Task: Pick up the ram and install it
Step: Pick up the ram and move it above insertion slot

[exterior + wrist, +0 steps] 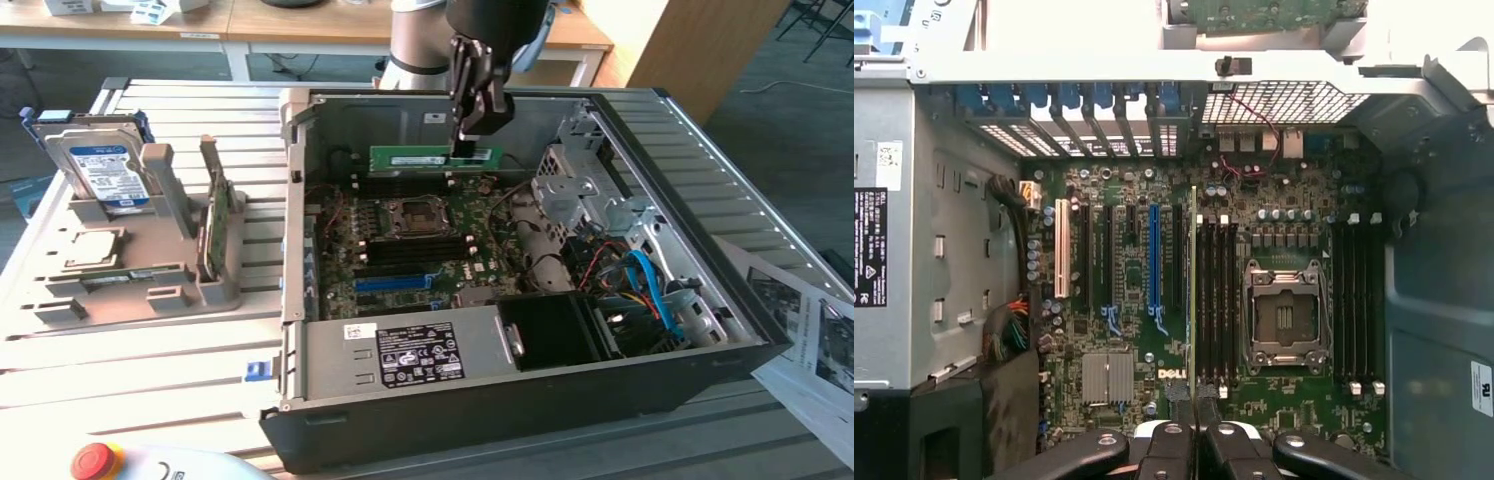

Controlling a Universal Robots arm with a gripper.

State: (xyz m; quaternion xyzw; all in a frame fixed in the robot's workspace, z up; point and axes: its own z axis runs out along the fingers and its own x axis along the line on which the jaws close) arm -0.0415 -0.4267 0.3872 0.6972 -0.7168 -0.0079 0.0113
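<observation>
At the near edge of a slatted metal table [134, 370], an open computer case [534, 405] is lying on its side, its boxy steel power supply [400, 355] showing a printed label. Beyond that, the green motherboard [470, 268] is sitting exposed, with a square metal CPU socket [411, 215] flanked by long black memory slots [1216, 300]. Above the board's far side the gripper [467, 152] is hanging from the arm, its dark jaws clamped on the ram [430, 157], a thin, flat green stick with a small white label. The ram is riding clear of the board, not yet seated. The wrist view is looking along the stick's narrow edge [1194, 290], which is lining up just beside the black slots. The pickup looks done and the installing step is in hand. Seating the ram would call for a square, level edge over one slot and firm, even pressure.
</observation>
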